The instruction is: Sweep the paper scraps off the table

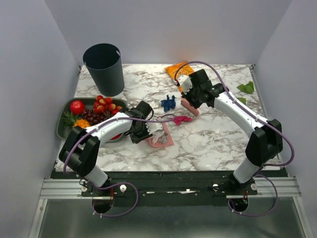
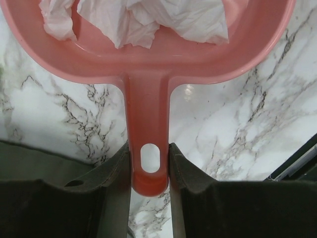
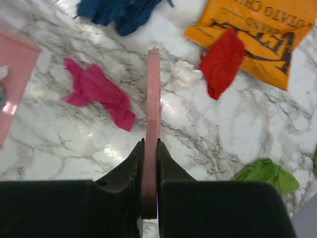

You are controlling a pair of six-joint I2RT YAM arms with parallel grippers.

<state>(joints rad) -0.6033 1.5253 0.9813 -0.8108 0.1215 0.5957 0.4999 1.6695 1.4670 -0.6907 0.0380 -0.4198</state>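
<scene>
My left gripper (image 1: 143, 130) is shut on the handle of the pink dustpan (image 1: 160, 136), which rests on the marble table (image 1: 213, 139). In the left wrist view the jaws (image 2: 150, 161) clamp the handle (image 2: 147, 119), and pale crumpled paper (image 2: 148, 20) lies in the pan. My right gripper (image 1: 194, 99) is shut on a pink brush (image 1: 189, 107), seen edge-on in the right wrist view (image 3: 153, 99). A magenta scrap (image 3: 96, 91), a blue scrap (image 3: 119, 10), a red scrap (image 3: 223, 62), a small white scrap (image 3: 184, 73) and a green scrap (image 3: 262, 173) lie around the brush.
A dark bin (image 1: 104, 62) stands at the back left. A dark fruit tray (image 1: 61, 128) holds toy fruits at the left. An orange snack bag (image 1: 174, 69) lies at the back, under the red scrap. Green scraps (image 1: 246, 88) lie at the right edge.
</scene>
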